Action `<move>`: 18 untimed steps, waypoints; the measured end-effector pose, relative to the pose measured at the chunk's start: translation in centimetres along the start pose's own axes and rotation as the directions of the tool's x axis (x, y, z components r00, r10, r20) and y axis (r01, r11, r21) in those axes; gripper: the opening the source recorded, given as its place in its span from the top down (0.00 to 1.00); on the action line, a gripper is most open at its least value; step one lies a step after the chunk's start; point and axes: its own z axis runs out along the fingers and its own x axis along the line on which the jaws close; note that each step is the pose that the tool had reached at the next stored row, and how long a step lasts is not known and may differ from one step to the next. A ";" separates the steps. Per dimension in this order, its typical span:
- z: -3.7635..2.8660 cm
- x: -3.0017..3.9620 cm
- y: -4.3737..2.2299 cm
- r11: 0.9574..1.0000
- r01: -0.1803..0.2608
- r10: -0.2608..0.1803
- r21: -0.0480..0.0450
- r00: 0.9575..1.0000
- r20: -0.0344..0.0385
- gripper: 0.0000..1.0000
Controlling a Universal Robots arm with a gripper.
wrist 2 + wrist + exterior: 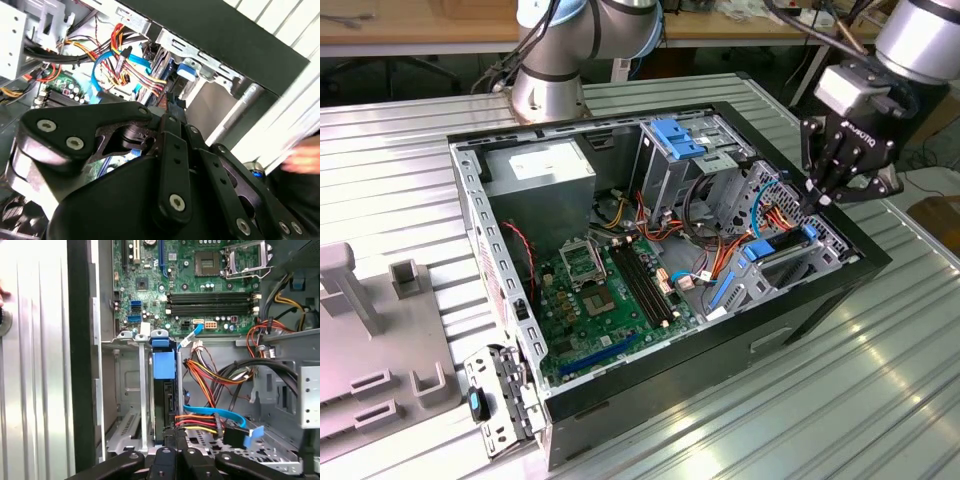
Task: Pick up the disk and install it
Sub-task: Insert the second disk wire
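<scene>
While the open computer case (660,270) lies on its side across the ribbed metal table (880,400), the gripper (817,195) hangs over the case's right-hand edge in the exterior view, its black fingers pointing down and drawn close together at the tips. Whether they pinch anything there I cannot tell.

Just below those tips, at roughly seven o'clock from them, the disk (782,250) sits in the drive bay by the case's front wall, its blue rails showing around a dark body. In the first wrist view the disk (163,385) stands on edge in a metal slot, a blue tab at its upper end, with the gripper's linkage (172,460) straight beneath it at six o'clock. The second wrist view shows the gripper's dark links (170,165) close up, with a blue part of the disk (187,70) beyond them at twelve o'clock.

A bundle of red, yellow and orange wires (200,370) and a flat blue cable (220,415) run beside the disk at about eleven o'clock. The green motherboard (605,290) fills the case floor at nine o'clock from the bay, and a tall metal cage with a blue latch (675,138) stands at the case's far side.
</scene>
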 end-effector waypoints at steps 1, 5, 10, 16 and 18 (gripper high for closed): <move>-0.40 0.00 -0.01 1.000 0.000 0.000 0.000 1.000 0.000 0.89; -1.89 -0.01 -0.03 1.000 0.000 0.000 0.000 1.000 -0.004 0.89; -1.99 -3.34 0.29 1.000 0.000 0.000 -0.011 1.000 -0.021 0.89; -2.05 -6.30 0.27 1.000 0.000 -0.003 -0.028 0.995 -0.095 0.89; -2.04 -6.37 0.22 1.000 0.000 -0.003 -0.028 0.994 -0.112 0.89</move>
